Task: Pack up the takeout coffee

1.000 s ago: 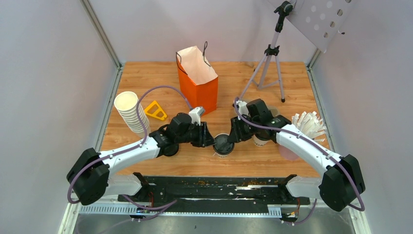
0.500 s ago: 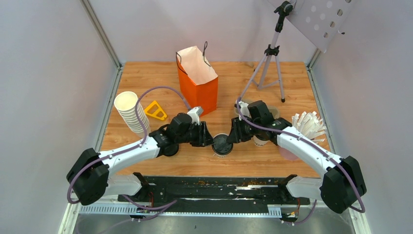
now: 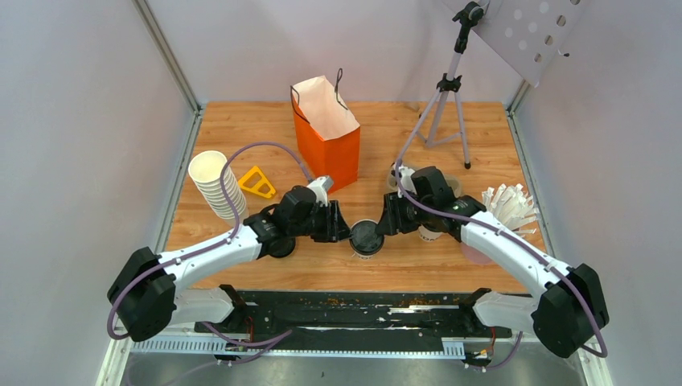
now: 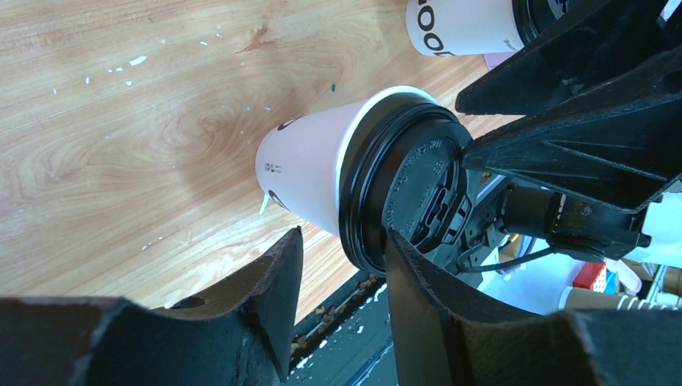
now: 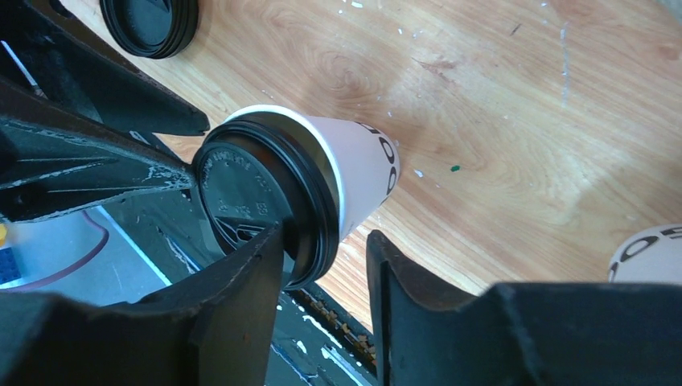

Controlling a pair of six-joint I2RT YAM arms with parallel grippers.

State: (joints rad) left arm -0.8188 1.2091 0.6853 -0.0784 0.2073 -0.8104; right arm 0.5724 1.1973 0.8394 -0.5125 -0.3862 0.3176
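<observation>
Risk: left claw (image 3: 345,233) and right claw (image 3: 383,227) half-open, empty; black-lidded white paper cup (image 3: 367,239) between them; squeeze unevenly, you could tip it.

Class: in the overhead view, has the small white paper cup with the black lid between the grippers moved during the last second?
Yes, slightly: the black-lidded white paper cup has shifted left, nearer beneath the orange paper bag's right edge.

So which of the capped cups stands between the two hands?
The middle cup, flanked by the left hand and right hand; the other cup stands apart, beside the right arm.
</observation>
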